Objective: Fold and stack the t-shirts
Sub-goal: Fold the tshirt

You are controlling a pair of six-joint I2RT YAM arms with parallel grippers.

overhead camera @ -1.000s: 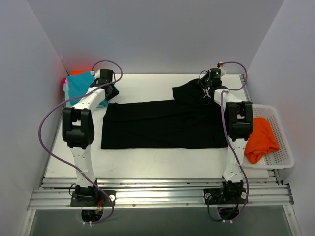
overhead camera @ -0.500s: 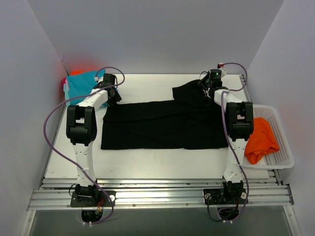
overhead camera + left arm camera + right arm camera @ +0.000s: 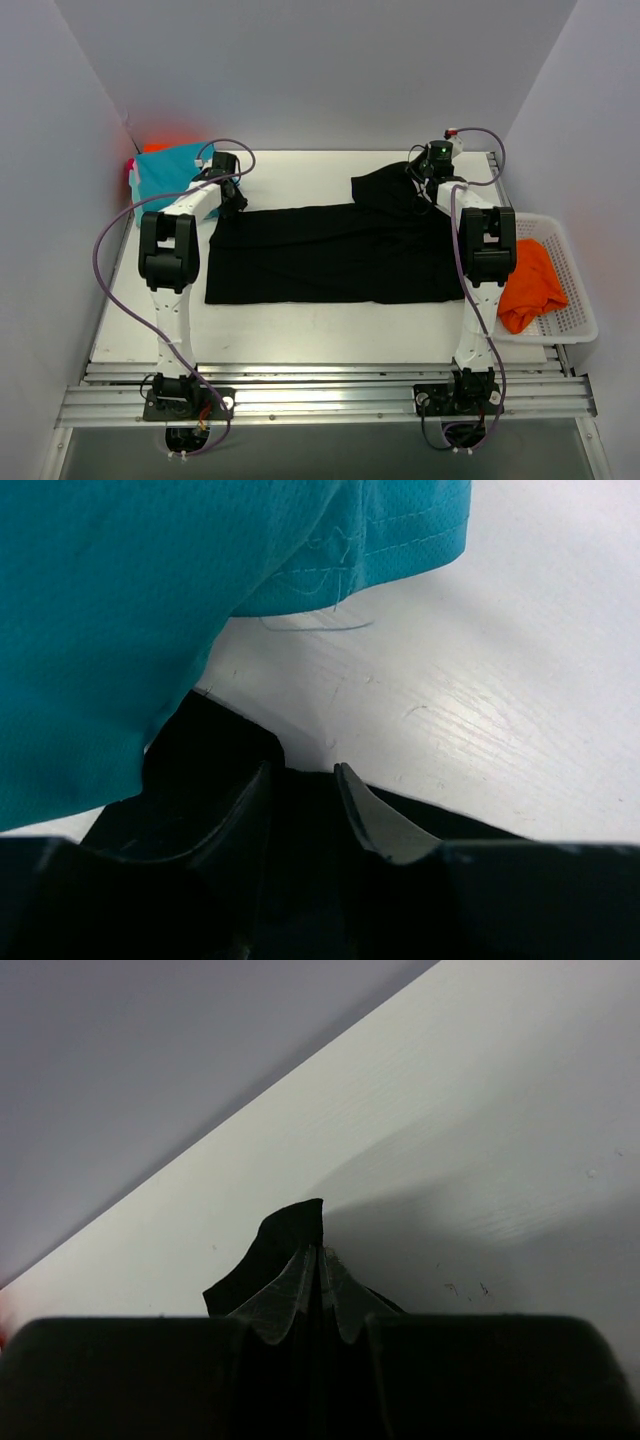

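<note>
A large black t-shirt (image 3: pixel 330 255) lies spread flat across the table. My left gripper (image 3: pixel 229 196) is at its far left corner. In the left wrist view the left gripper (image 3: pixel 300 780) has its jaws apart, with black cloth (image 3: pixel 215 745) lying between the fingers (image 3: pixel 375 820). A teal t-shirt (image 3: pixel 120 610) lies just beyond it, and it also shows in the top view (image 3: pixel 165 170). My right gripper (image 3: pixel 424 186) is shut on the black shirt's raised far right part (image 3: pixel 385 188). In the right wrist view the right gripper (image 3: pixel 318 1252) pinches a black cloth tip (image 3: pixel 285 1235).
A white lattice basket (image 3: pixel 578 300) at the right table edge holds an orange t-shirt (image 3: pixel 530 285). An orange cloth (image 3: pixel 155 147) and a pink edge (image 3: pixel 131 176) show by the teal shirt in the far left corner. White walls enclose the table.
My left gripper has moved right and nearer, off the teal shirt to the black shirt's far left corner. The right arm has not moved.
</note>
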